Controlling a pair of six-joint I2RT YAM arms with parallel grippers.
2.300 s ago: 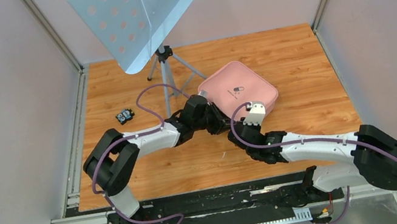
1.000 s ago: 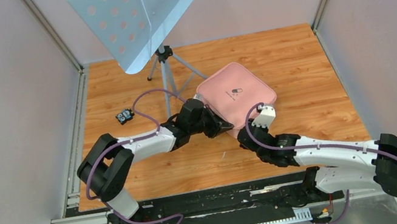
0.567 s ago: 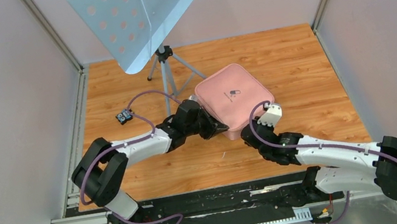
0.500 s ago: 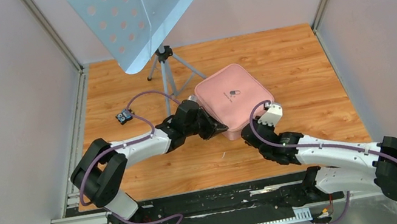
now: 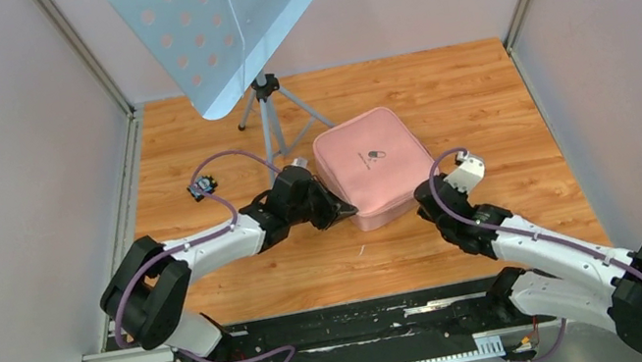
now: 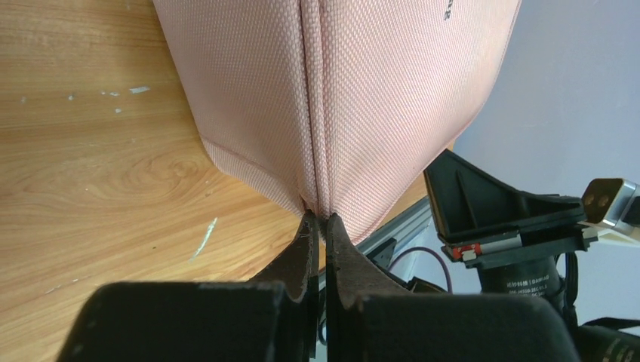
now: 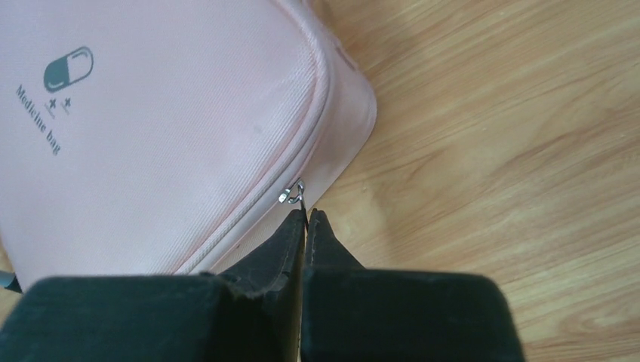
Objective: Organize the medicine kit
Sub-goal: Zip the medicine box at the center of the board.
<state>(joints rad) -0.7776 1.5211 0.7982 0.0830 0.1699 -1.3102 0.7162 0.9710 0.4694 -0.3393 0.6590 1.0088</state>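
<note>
Soft, probably light medicine kit [image 5: 373, 170] is lying zipped; clenched left fingers [image 6: 308, 241] are touching its 7 o'clock seam [image 6: 317, 113], clenched right fingers [image 7: 290, 234] sitting at its 4 o'clock zipper pull [image 7: 290, 194], the likeliest hold.

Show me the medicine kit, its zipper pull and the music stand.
medicine kit [image 5: 380, 171]: top view, pink lid centre
zipper pull [image 7: 290, 194]: right wrist view, metal ring
music stand [image 5: 220, 24]: top view, perforated plate

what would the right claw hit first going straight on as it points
The metal zipper pull, just ahead of the right claw, then the medicine kit corner; it may already touch.
</note>
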